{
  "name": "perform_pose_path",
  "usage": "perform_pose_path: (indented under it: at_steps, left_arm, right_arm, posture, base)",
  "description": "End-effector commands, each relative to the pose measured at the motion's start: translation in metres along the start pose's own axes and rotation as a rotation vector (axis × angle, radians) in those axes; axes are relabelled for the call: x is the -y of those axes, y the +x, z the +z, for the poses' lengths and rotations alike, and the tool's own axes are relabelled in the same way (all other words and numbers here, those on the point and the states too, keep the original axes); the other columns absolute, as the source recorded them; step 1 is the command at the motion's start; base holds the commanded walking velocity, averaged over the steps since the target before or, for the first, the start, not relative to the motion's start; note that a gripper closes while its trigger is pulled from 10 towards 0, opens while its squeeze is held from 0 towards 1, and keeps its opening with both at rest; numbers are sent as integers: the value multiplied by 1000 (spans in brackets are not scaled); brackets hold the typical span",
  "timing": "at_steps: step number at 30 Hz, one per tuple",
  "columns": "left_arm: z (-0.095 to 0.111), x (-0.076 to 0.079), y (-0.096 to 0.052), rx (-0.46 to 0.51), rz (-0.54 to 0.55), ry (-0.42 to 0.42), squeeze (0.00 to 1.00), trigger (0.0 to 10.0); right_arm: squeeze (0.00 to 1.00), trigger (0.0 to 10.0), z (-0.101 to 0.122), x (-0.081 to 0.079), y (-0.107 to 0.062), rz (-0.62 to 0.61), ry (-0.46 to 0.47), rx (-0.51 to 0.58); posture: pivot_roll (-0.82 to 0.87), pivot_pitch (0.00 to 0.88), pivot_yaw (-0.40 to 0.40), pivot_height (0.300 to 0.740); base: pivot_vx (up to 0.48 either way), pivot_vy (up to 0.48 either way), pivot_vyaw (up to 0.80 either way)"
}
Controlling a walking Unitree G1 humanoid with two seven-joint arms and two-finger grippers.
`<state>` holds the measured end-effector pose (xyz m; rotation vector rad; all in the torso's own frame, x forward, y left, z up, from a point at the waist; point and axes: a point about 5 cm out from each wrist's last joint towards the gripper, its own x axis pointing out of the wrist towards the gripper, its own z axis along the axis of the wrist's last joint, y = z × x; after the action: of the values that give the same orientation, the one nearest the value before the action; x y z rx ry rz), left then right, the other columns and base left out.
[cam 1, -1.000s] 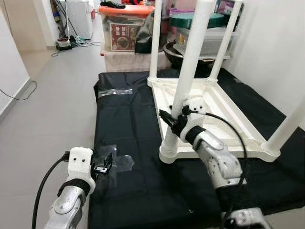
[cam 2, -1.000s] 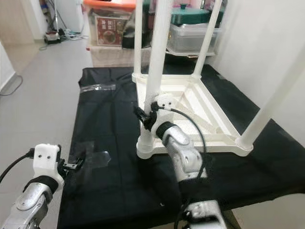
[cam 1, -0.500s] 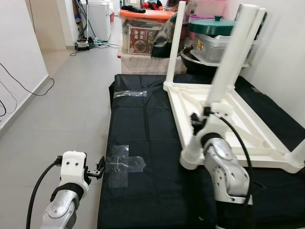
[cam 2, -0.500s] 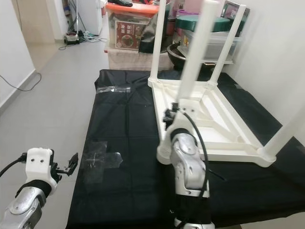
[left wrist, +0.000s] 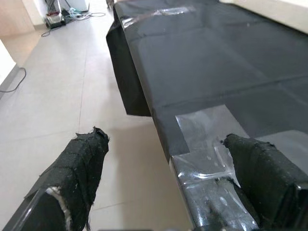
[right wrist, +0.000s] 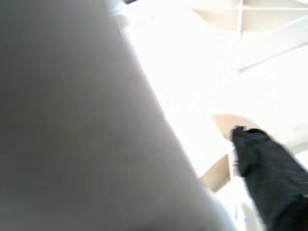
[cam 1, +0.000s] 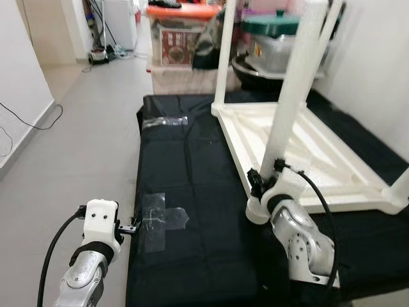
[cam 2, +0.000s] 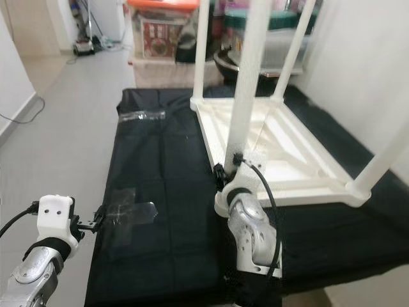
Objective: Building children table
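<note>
A white children's table (cam 1: 319, 153) lies upside down on a black cloth (cam 1: 192, 166), its legs pointing up. My right gripper (cam 1: 261, 182) is open around the near left leg (cam 1: 294, 89), just above the leg's socket. In the right wrist view that leg (right wrist: 72, 120) looms close beside one black finger (right wrist: 264, 168). My left gripper (cam 1: 133, 225) hangs open at the cloth's left edge, next to a cross of clear tape (cam 1: 160, 220). The left wrist view shows its fingers (left wrist: 82, 163) spread wide, with nothing between them.
Stacked storage boxes (cam 1: 176, 38) and a green-lidded pot (cam 1: 275, 25) stand past the cloth's far end. A white wall runs close along the right. A strip of clear tape (cam 1: 165, 121) is stuck near the cloth's far left corner. Grey floor (cam 1: 77, 141) lies open to the left, with a cable (cam 1: 19, 121).
The whole view has shifted, so the camera moved. My left gripper has drawn back from over the tape to the cloth's edge. The right gripper stays around the leg.
</note>
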<state>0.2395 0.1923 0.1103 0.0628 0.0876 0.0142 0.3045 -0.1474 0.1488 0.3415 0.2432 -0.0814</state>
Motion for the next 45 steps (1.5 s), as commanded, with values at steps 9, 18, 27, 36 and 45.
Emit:
perform_pose_path:
  at_steps: [9,18,27,36,45]
  left_arm:
    - [-4,-2,4,-17,-19,27,0,10000]
    - [-5,5,6,-16,-26,20,0,10000]
    - [-4,-3,6,-12,-13,29,0,10000]
    - [-6,6,6,-9,-19,27,0,10000]
    - [3,0,7,43,17,25,0,10000]
  right_arm:
    - [1000,10000,65,1,17,150,-95,187]
    - [1000,10000,62,3,21,190,-121,114]
    - [1000,10000,65,1,32,168,-87,109]
    - [0,10000,57,-2,47,36,-79,67]
    - [0,10000,57,-29,40,187,-180,172]
  posture:
    - [5,0,-18,740]
    - [-4,0,-24,740]
    - [1,0,-32,740]
    - [11,0,-39,740]
    - [15,0,-38,740]
  base:
    - [0,0,0]
    - [0,0,0]
    - [0,0,0]
    - [0,0,0]
    - [0,0,0]
